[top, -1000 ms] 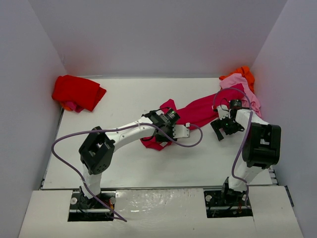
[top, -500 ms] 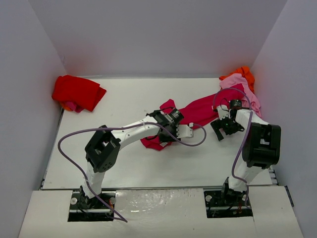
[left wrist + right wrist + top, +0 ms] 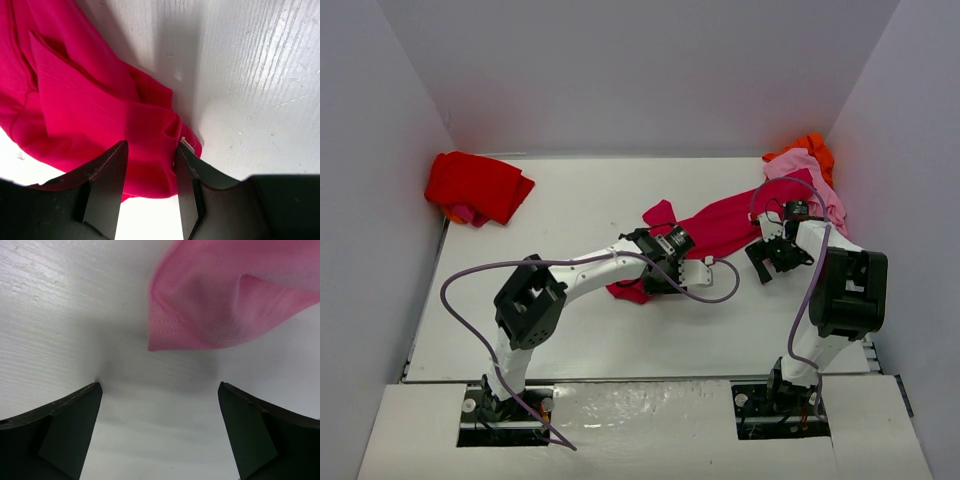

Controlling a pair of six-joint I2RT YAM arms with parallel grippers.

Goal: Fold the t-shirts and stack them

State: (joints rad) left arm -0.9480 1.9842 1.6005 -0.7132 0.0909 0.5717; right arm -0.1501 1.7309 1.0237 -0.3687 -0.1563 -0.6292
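while partly open over the crimson shirt [image 3: 75, 100], the left gripper [image 3: 150, 147] has slid right

Bright, even overhead light; soft shadows, sharp focus throughout.

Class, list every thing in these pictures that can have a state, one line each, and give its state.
Crimson shirt: unfolded, crumpled mid-table.
Red shirt: folded, far left corner.
Pink shirt: unfolded, heaped at far right.
Orange shirt: unfolded, bunched behind the pink one.
Left fingers: partly open over the crimson shirt.
Right fingers: open, empty.
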